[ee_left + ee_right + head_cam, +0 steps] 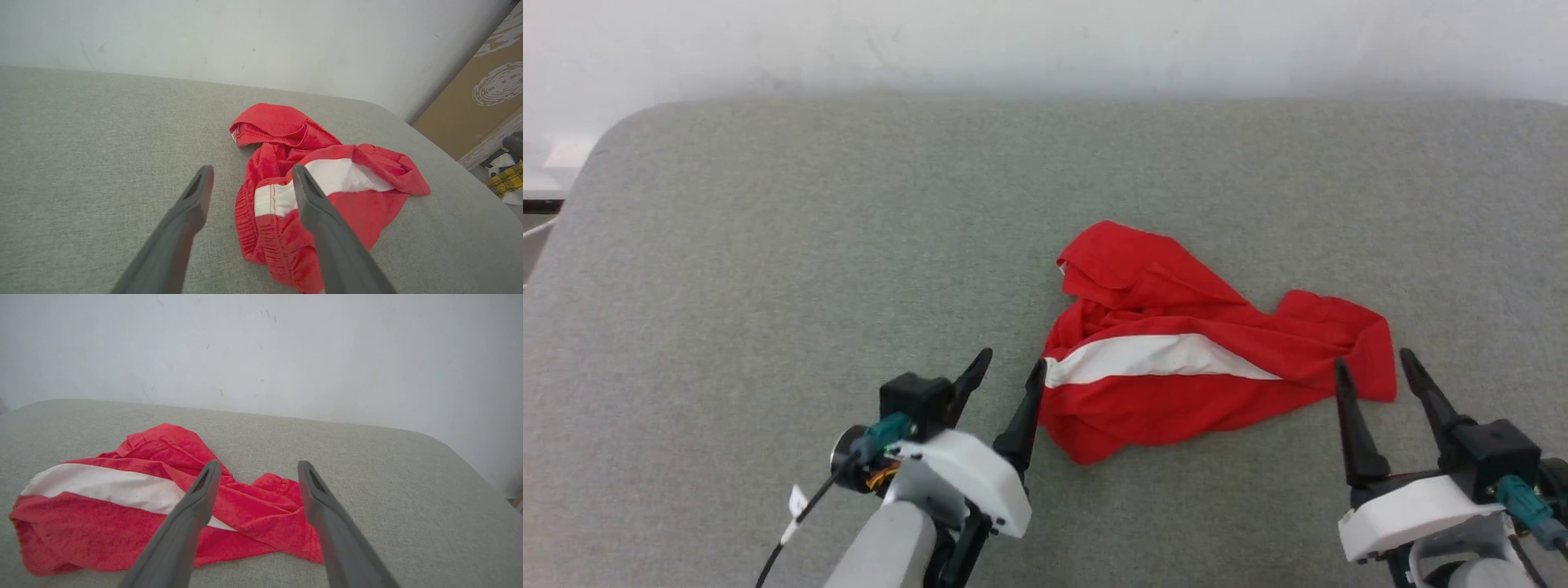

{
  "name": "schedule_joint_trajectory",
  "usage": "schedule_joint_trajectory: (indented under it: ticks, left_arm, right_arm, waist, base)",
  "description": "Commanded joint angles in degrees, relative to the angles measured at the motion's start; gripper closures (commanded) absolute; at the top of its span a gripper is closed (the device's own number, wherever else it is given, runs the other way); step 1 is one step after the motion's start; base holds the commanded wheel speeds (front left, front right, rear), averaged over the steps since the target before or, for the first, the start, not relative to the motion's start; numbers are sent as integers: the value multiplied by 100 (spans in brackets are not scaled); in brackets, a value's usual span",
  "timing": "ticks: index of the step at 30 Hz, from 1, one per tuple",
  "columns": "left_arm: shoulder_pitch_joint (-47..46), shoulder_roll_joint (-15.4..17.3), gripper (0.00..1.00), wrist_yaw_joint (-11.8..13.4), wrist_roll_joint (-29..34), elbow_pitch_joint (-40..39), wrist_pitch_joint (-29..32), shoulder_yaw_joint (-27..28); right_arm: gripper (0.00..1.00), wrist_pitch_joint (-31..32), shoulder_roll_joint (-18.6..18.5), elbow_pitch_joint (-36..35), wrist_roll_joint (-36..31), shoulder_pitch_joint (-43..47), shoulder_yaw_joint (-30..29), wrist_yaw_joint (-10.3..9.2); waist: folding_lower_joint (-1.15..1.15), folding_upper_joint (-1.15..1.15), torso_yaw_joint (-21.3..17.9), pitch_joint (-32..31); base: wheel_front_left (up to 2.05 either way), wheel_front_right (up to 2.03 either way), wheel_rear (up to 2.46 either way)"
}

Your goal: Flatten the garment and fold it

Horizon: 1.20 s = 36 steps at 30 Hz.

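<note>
Red shorts (1168,384) are found crumpled; flattening is judged pending. Jaws of left gripper (1014,357) and right gripper (1372,357) are held apart, empty. Edges at 9 and 3 o'clock should be grasped.

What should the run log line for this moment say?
red garment: crumpled, unfolded | left end effector: open | right end effector: open

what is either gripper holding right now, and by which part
Nothing is held. The left gripper and the right gripper both stand open, and the garment lies crumpled on the grey surface, gripped by neither.
</note>
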Motion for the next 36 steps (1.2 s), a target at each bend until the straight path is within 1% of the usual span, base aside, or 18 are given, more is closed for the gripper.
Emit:
schedule_joint_trajectory:
  ticks: [1,5,7,12,13,14,15,18,23,29,33,36]
  left_arm:
    - [-159,-3,0,74,-132,80,140,-64]
    - [-471,-3,0,273,-469,329,734,-252]
    - [-597,-3,0,332,-610,436,1032,-307]
    - [-748,7,0,493,-687,615,1612,-358]
    - [-749,17,18,483,-704,624,1700,-377]
    - [-747,25,61,478,-724,615,1754,-382]
    - [-750,40,100,472,-718,575,1736,-387]
    - [-717,73,100,497,-726,438,1580,-339]
    - [-598,112,100,634,-743,227,1245,-187]
    - [-311,256,100,777,-795,-19,1031,-18]
    - [-184,300,100,814,-826,-126,1055,-11]
    - [-161,299,100,823,-840,-186,1071,-35]
  right_arm:
    - [0,-34,5,-19,14,39,39,-5]
    - [0,-53,5,-6,60,-12,173,-5]
    - [0,-51,5,8,88,-43,225,-5]
    - [0,-68,5,61,143,-113,269,-5]
    - [0,-74,5,73,152,-123,269,-5]
    - [0,-79,5,84,159,-133,268,-5]
    - [0,-83,5,92,164,-141,267,-5]
    - [0,-95,5,105,181,-158,251,-5]
    - [0,28,5,190,147,-163,217,-5]
    - [0,668,5,498,121,-205,-70,-5]
    - [0,1184,5,827,108,-481,-213,-5]
    - [0,1614,5,1151,153,-758,-198,-5]
  waist:
    - [0,0,-113,96]
    - [0,0,-244,192]
    - [0,0,-308,233]
    - [0,0,-418,292]
    - [0,0,-429,299]
    - [0,0,-436,305]
    - [0,0,-441,312]
    - [0,0,-431,315]
    - [0,0,-378,295]
    - [0,0,-286,297]
    - [0,0,-231,342]
    - [0,0,-187,405]
  base:
    - [0,0,0]
    - [0,0,0]
    - [0,0,0]
    - [0,0,0]
    - [0,0,0]
    - [0,0,0]
    - [0,0,0]
    - [0,0,0]
    - [0,0,0]
    - [0,0,0]
    - [0,0,0]
    - [0,0,0]
